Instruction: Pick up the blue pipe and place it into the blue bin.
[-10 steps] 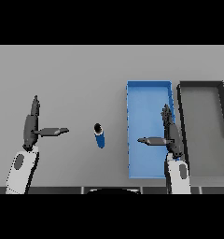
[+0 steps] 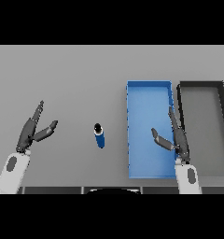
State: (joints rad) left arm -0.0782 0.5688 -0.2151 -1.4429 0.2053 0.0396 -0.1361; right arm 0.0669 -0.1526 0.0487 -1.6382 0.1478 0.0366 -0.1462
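Pipe, blue [image 2: 99,135]: short cylinder with a dark end, standing on the grey table [image 2: 76,74], untouched, between the two hands and left of the bin. Blue bin [image 2: 149,88]: long rectangular tray, its left wall near the pipe. Dark bin [image 2: 201,85]: same shape, just beside the blue one on its right. Right hand [image 2: 175,136]: over the blue bin's right edge, fingers straight, thumb spread out toward the left, holding nothing. Left hand [image 2: 33,130]: well apart from the pipe at far left, fingers straight, thumb splayed, holding nothing.
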